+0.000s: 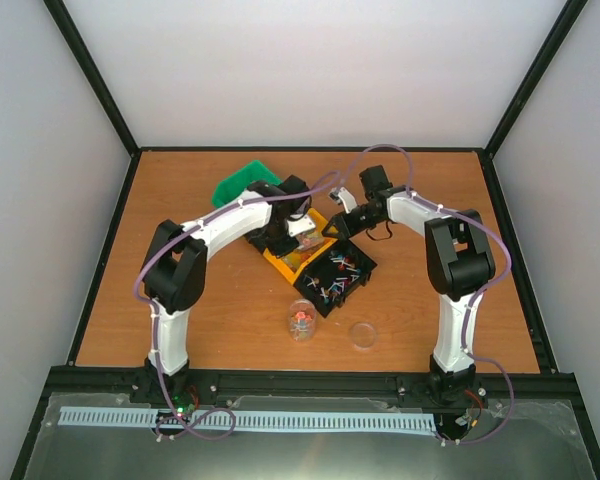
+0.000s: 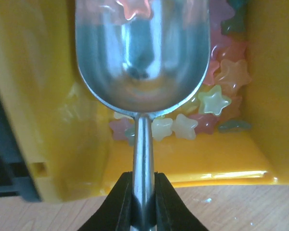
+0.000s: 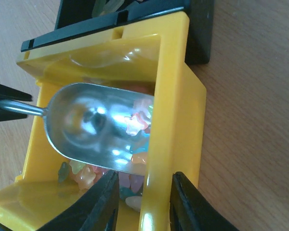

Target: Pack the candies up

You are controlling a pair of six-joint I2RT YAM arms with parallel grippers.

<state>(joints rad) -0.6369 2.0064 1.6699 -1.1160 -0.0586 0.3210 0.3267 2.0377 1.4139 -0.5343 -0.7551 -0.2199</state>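
Candies (image 2: 214, 98) in yellow bin (image 2: 38, 96) just beyond scoop (image 2: 142, 57) clamped in left pincer (image 2: 143, 183), right pincer (image 3: 145, 183) parted astride bin wall.

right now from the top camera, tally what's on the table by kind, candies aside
green bin: 1
yellow bin: 1
black bin: 1 in clear view
jar: 1
lid: 1
scoop: 1
total: 6; more may be hidden
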